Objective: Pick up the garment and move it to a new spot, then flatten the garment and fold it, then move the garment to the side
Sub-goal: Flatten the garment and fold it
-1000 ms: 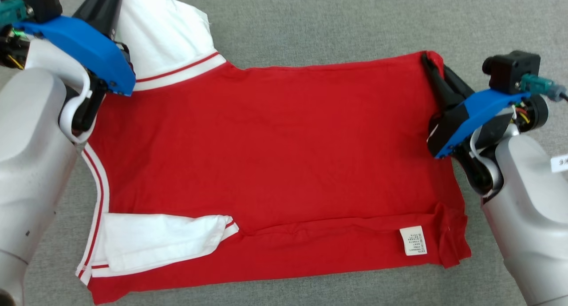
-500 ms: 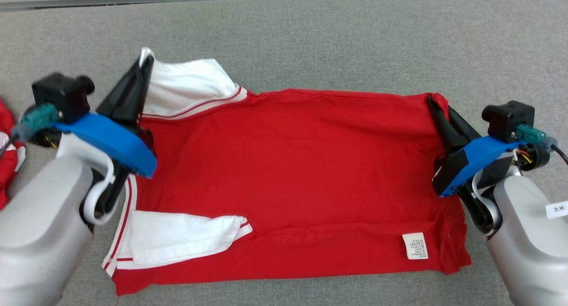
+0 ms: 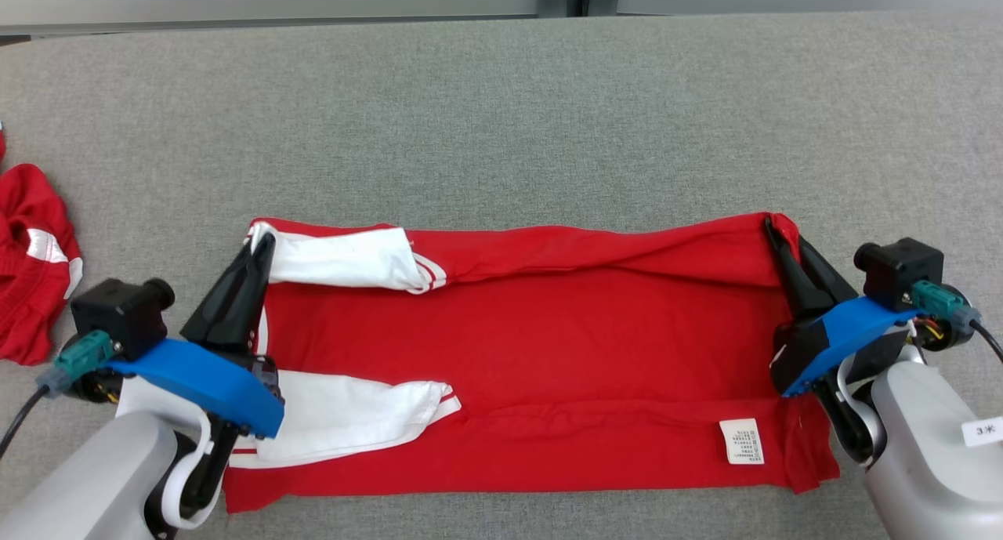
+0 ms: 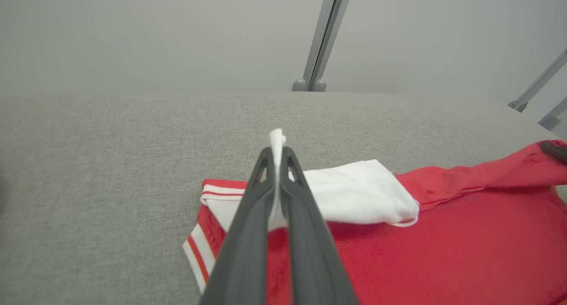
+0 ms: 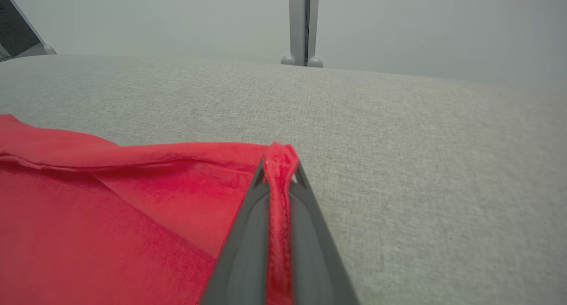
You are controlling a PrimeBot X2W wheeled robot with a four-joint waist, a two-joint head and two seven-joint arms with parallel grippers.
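Garment [image 3: 548, 344], red with white sleeves and striped trim, is lying spread across the grey surface [image 3: 501, 117], stretched between the two arms. Left gripper [image 3: 262, 242] is sitting at the far left corner, clamped tight on the white cloth there; in the left wrist view a tuft of white is poking out past the tips of the left gripper [image 4: 277, 152]. Right gripper [image 3: 772, 226] is pinching the far right corner, and the right wrist view is showing a ridge of red fabric squeezed between its fingers [image 5: 248, 252]. Far edge is hanging slightly raised between the two grips, with a soft roll of red running along it. One white sleeve [image 3: 345, 258] is draping just beside the left gripper, a second white sleeve [image 3: 353, 414] is lying flat near the front edge, and a care label [image 3: 742, 441] is showing near the front right corner. A separate red cloth [image 3: 31, 266] is sitting bunched at the far left, well apart.

Versus a second ago: the head camera has tilted up, so more of the surface is now showing. Both grips are unchanged, but the held far edge is coming back toward the front edge, so the two sleeves are now sitting closer together.
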